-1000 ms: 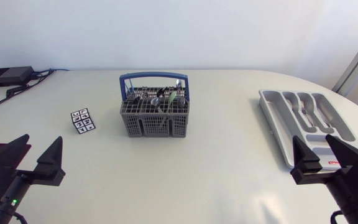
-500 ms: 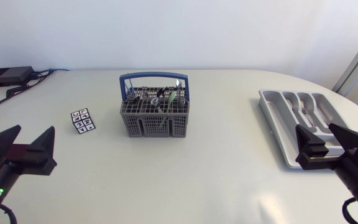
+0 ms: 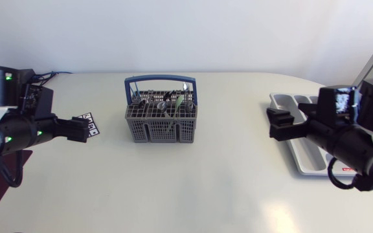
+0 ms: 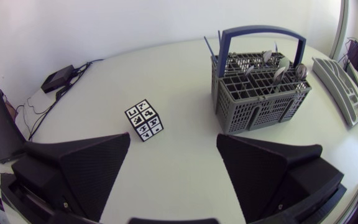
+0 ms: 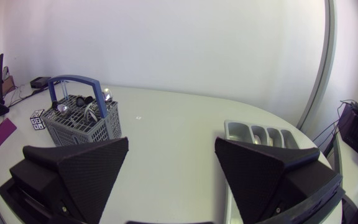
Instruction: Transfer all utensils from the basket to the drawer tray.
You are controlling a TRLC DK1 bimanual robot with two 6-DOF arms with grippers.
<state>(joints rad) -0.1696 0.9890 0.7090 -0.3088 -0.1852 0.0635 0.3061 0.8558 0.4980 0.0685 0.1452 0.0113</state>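
Note:
The grey utensil basket (image 3: 161, 120) with a blue handle stands at the middle back of the table, holding several metal utensils (image 3: 164, 100) and a green-handled one. The grey drawer tray (image 3: 301, 155) lies at the right, largely hidden behind my right arm. At the basket's left, near the marker cube, my left gripper (image 3: 75, 129) stands open and empty. It faces the basket (image 4: 260, 93) across bare table. Just left of the tray (image 5: 260, 134), my right gripper (image 3: 281, 124) is open and empty too, with the basket (image 5: 82, 121) well ahead of it.
A small black-and-white marker cube (image 3: 87, 125) sits left of the basket, close to the left gripper's tip. A black box with cables (image 4: 59, 78) lies at the far left corner. Bare table separates basket and tray.
Both arms have moved away from the table's front edge and swung inward. The left gripper now sits by the cube, the right one by the tray. Both stayed open.

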